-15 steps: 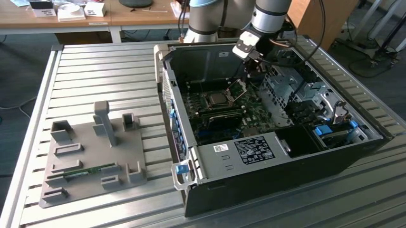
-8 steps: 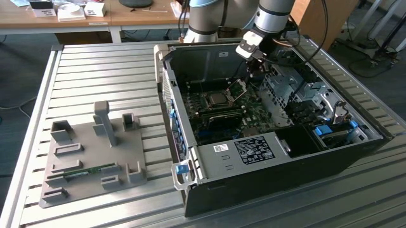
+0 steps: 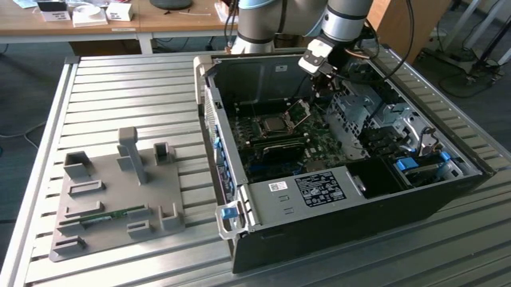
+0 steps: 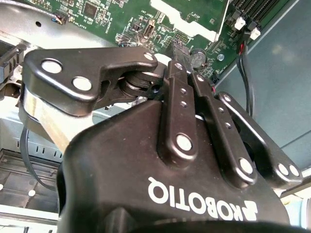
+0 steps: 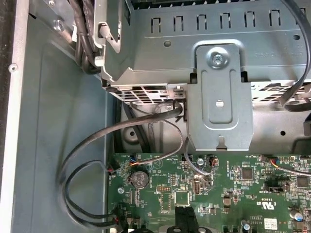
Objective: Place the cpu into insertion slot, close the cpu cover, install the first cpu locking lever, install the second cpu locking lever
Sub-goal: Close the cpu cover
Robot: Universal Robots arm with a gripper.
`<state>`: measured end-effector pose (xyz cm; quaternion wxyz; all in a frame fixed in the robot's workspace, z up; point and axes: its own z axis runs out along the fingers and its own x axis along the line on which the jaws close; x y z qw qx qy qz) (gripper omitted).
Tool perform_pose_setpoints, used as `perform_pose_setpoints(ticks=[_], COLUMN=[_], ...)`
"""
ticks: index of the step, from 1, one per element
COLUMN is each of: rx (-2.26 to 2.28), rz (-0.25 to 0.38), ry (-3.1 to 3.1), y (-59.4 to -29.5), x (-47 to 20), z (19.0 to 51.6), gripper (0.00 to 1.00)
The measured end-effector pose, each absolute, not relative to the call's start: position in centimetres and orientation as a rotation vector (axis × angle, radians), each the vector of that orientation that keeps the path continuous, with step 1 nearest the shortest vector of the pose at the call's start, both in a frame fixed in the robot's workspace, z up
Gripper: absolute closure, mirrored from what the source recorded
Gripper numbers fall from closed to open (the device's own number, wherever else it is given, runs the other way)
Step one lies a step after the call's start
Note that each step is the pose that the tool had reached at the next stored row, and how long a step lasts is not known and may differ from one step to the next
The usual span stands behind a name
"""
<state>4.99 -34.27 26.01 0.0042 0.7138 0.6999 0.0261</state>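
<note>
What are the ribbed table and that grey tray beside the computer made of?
The ribbed table looks like bare aluminium: pale, silvery, matte slats. The grey tray looks like matte plastic, possibly printed: uniform dull grey, blocky pockets.

Bright, even light; soft shadows inside computer case [image 3: 319, 188]; glossy highlights on black hand [image 4: 182, 60].

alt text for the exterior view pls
A robot arm reaches into an open computer case on a slatted metal table, its pincer over the motherboard near the cpu slot. A grey tray with a memory stick lies at the exterior view's left.
</note>
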Motion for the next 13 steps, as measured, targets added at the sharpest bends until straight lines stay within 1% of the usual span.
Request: perform_pose_setpoints(ticks=[13], rx=[2.236], rz=[0.082], ry=[2.193], y=[-34.3], x=[5.0], z=[24.6], gripper=[0.89])
